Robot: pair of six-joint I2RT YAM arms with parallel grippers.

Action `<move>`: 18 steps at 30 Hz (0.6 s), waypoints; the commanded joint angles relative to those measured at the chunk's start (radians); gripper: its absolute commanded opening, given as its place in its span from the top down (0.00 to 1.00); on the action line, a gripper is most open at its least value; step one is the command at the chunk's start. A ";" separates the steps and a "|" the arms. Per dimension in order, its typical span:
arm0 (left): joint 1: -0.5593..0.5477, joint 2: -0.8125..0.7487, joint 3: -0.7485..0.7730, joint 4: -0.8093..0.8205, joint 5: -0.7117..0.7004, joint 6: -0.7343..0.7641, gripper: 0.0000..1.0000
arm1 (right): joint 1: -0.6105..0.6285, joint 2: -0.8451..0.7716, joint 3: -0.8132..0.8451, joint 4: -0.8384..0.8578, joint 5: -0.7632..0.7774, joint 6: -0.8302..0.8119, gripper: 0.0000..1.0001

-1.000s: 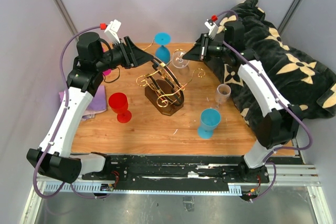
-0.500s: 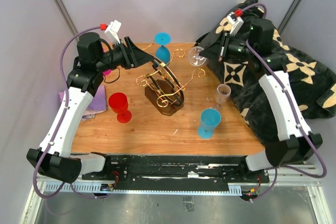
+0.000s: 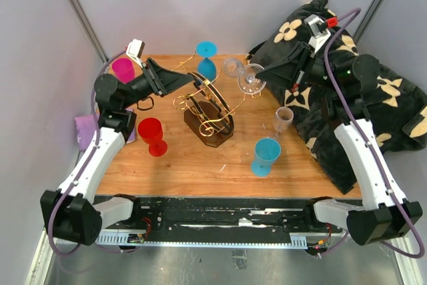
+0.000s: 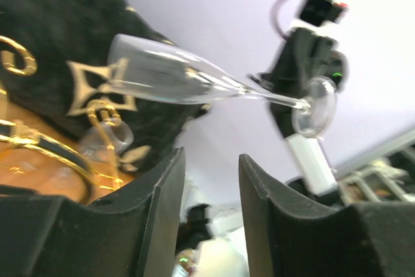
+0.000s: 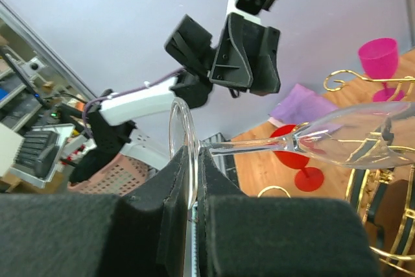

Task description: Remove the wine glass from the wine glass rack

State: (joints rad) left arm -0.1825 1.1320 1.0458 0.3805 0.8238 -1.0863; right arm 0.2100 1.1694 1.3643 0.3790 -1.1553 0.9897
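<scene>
Firmly clenched, the right hand (image 5: 196, 163) pinches the round foot of the wine glass (image 4: 168, 79). The glass hangs upside down in the air with its bowl pointing down toward the table, raised over the far side of the wine glass rack (image 3: 210, 115). The left hand (image 4: 209, 167) hovers by the rack's far scrolls, its fingers parted with nothing between them. The rack stands mid-worktop (image 3: 193, 168), between a red goblet (image 3: 152, 135) and a blue cup (image 3: 267, 156).
</scene>
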 commanded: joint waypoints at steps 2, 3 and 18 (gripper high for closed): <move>0.003 0.099 -0.129 0.857 0.108 -0.560 0.52 | 0.037 0.038 -0.036 0.488 -0.030 0.377 0.99; 0.003 0.121 -0.140 0.947 0.104 -0.622 0.50 | 0.041 0.045 -0.032 0.511 -0.028 0.407 0.99; 0.003 0.230 -0.148 1.094 0.091 -0.671 0.34 | 0.139 0.064 0.063 0.624 0.008 0.538 0.99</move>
State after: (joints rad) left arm -0.1825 1.3403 0.8848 1.4048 0.9012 -1.7481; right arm 0.3218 1.2484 1.3788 0.9230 -1.1671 1.4971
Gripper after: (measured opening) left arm 0.664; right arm 0.072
